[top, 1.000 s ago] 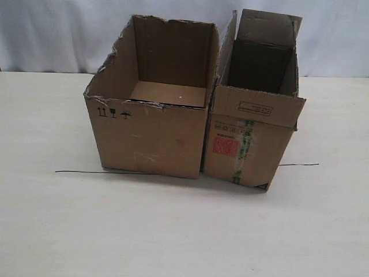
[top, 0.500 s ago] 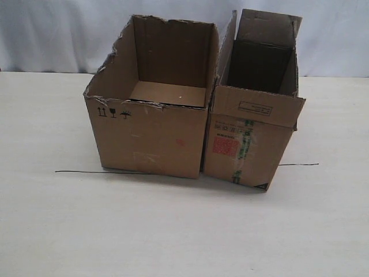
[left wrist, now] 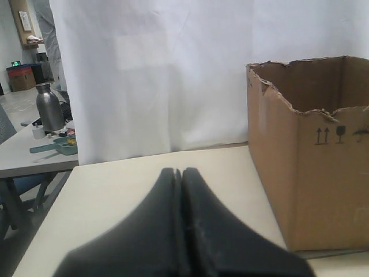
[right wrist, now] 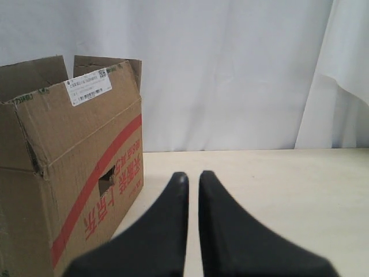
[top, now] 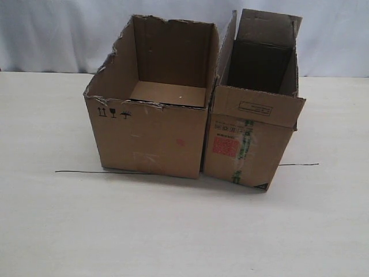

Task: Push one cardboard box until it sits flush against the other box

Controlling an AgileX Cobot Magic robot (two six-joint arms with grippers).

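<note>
Fingers: left gripper (left wrist: 179, 173) pressed together, empty; right gripper (right wrist: 192, 176) a narrow slit apart, empty. Neither shows in the exterior view. Centre-left of that view, the other box (top: 151, 135): squarish, plain brown, ragged torn rim. Just right of it, the cardboard box (top: 249, 141): narrow, flapped, red print, green-striped tape. Near corners appear to touch. Any remaining push should be low and square on the narrow box's outer side; corrugated walls dent easily.

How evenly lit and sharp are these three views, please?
Exterior view: soft, even light, faint shadow under the other box; the cardboard box has a dark interior. Left wrist view: left gripper is blurred. Right wrist view: right gripper is soft, label unreadable.
</note>
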